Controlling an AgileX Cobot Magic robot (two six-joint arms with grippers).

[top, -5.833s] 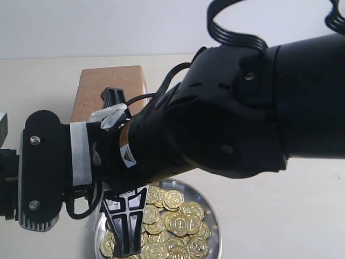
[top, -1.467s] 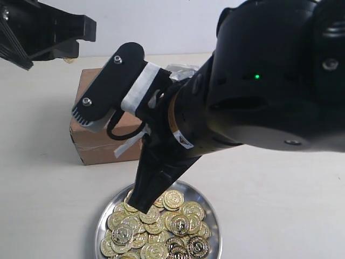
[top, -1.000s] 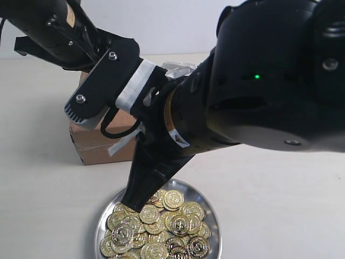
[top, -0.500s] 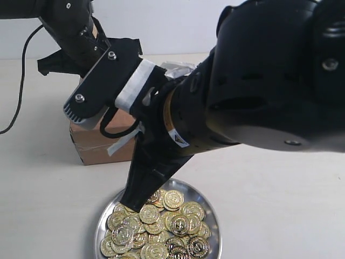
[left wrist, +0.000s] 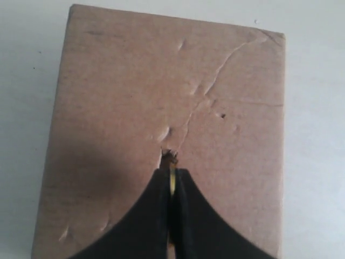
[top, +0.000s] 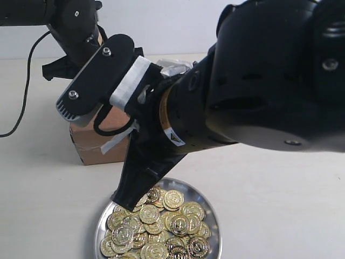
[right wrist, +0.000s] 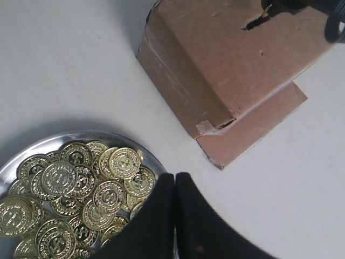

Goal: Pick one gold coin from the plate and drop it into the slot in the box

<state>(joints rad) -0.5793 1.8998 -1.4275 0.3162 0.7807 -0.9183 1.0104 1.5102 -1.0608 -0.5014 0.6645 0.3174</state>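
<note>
While left end effector [left wrist: 172, 174] pinches coin [left wrist: 172, 183] edge-on — rim points toward slot [left wrist: 167, 156].

You have a plain, pale cream worktop [top: 280, 205] with a smooth matte face, bare across its right side and near edge. Along its far edge it meets a flat white wall [top: 161, 27] with no marks on it. Toward the far-left corner a thin black cable [top: 23, 100] curves down across the worktop and runs out of view at the left. Close to the far edge, about mid-width, you can see a small patch of crumpled whitish material [top: 176, 66]; most of it is hidden, so what it is cannot be told. In both wrist views the worktop [right wrist: 64, 70] looks greyer [left wrist: 315, 135], with soft shadows.
</note>
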